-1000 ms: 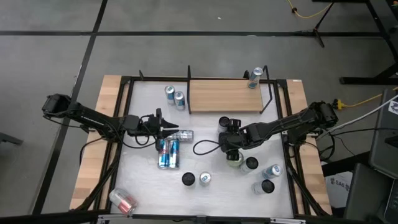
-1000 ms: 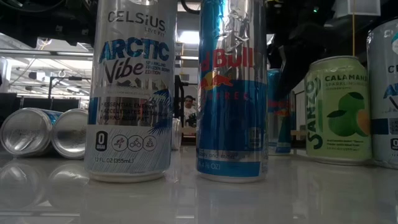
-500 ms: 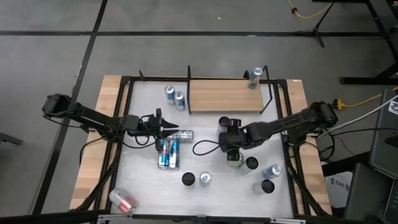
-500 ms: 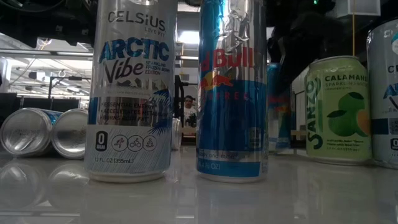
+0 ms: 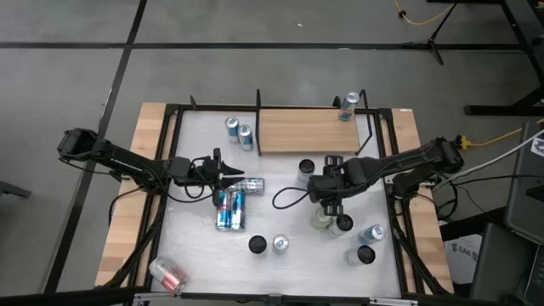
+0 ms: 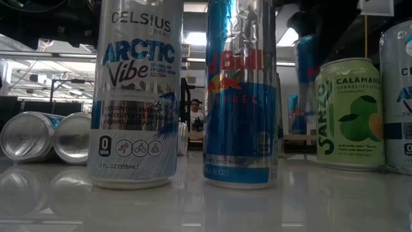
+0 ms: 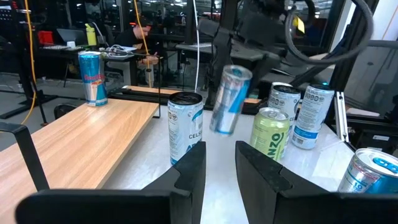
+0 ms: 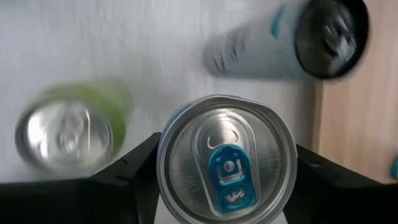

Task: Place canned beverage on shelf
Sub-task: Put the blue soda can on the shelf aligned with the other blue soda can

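Right claw (image 8: 225, 158) grips can (image 8: 227, 158) above table (image 5: 280, 183)

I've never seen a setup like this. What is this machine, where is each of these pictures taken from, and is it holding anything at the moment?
It is a robot with two dark arms at a table. One camera looks down from above, one sits at tabletop height among the cans, and one rides on each wrist. The right gripper is shut on a slim blue-tabbed can, lifted off the table, as the left wrist camera shows. The left gripper waits low, fingers slightly apart, by some cans lying on their sides. The wooden shelf holds one can at its right end. Other cans stand around the white tabletop.
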You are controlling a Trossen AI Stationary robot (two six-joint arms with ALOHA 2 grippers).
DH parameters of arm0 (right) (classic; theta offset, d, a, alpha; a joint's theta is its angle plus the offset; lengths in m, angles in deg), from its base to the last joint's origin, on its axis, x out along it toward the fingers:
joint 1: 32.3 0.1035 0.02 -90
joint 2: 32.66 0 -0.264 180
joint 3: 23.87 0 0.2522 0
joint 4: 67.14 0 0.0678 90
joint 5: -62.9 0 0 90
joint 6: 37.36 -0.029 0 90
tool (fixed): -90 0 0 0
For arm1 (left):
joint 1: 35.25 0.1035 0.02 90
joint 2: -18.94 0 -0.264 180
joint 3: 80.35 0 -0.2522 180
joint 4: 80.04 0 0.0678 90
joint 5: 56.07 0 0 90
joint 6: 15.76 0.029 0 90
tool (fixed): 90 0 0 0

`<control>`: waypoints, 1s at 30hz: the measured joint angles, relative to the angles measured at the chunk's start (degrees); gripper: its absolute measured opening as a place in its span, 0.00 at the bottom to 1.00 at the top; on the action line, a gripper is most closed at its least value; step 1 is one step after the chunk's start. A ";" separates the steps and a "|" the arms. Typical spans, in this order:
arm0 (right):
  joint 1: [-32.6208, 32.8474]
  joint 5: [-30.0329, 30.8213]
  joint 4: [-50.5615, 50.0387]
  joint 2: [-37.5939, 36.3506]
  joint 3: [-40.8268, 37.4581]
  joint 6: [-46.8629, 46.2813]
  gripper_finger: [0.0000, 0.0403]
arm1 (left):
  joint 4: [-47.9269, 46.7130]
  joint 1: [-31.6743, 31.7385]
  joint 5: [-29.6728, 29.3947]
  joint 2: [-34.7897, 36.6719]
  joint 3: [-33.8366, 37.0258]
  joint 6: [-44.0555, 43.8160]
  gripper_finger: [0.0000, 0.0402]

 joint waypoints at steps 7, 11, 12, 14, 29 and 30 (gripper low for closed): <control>-0.06 2.67 -3.81 -7.91 -0.22 -1.13 0.59 | 0.01 -0.02 -0.05 0.00 0.00 0.15 0.20; -3.01 4.45 -4.01 -12.60 -0.22 -1.04 0.59 | 0.07 -0.02 -0.17 0.00 0.00 0.15 0.20; -4.38 4.61 -4.09 -13.61 -0.22 -0.73 0.59 | 0.08 -0.01 -0.17 0.00 0.00 0.15 0.20; -7.78 5.18 -4.32 -15.39 -0.22 -0.03 0.59 | 0.11 -0.02 -0.19 0.00 0.00 0.17 0.20; -42.46 -5.21 2.05 -17.30 -0.24 21.77 0.59 | 0.12 0.00 -0.22 0.00 0.00 0.15 0.20; -44.60 -6.31 3.03 -17.30 -0.24 22.77 0.59 | 0.12 -0.01 -0.22 0.00 0.00 0.15 0.20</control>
